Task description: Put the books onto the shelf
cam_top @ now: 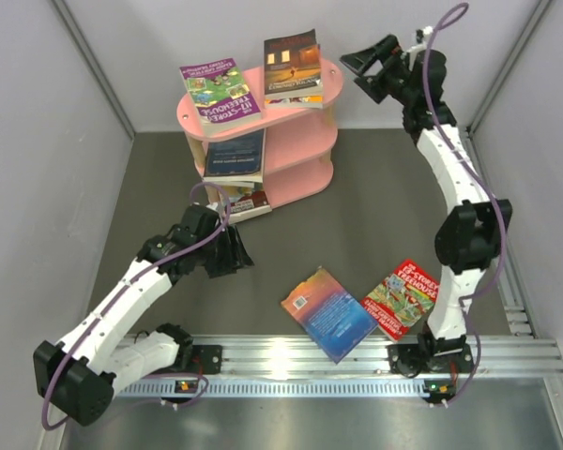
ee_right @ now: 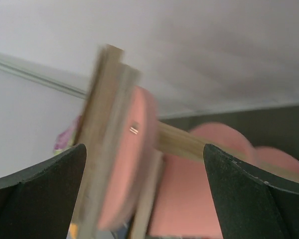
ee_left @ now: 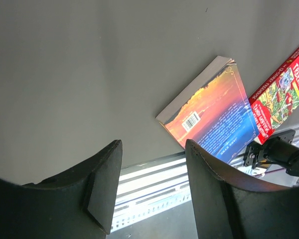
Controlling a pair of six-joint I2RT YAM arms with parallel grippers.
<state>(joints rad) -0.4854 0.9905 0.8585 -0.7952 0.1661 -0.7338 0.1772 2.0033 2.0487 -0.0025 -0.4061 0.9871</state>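
The pink shelf (cam_top: 300, 155) stands at the back of the table. On its top board lie a purple book (cam_top: 220, 94) and a dark book (cam_top: 293, 67). A blue book (cam_top: 235, 155) lies on the middle tier and another book (cam_top: 249, 202) at the bottom. On the table near the front lie a blue-orange book (cam_top: 328, 312) (ee_left: 209, 112) and a red book (cam_top: 401, 297) (ee_left: 281, 94). My left gripper (cam_top: 242, 255) (ee_left: 152, 189) hovers open and empty left of them. My right gripper (cam_top: 357, 75) (ee_right: 144, 189) is open beside the shelf's top right end; the shelf (ee_right: 124, 164) shows blurred between its fingers.
Grey walls close in the table on the left, back and right. An aluminium rail (cam_top: 291, 352) (ee_left: 154, 174) runs along the near edge with both arm bases bolted to it.
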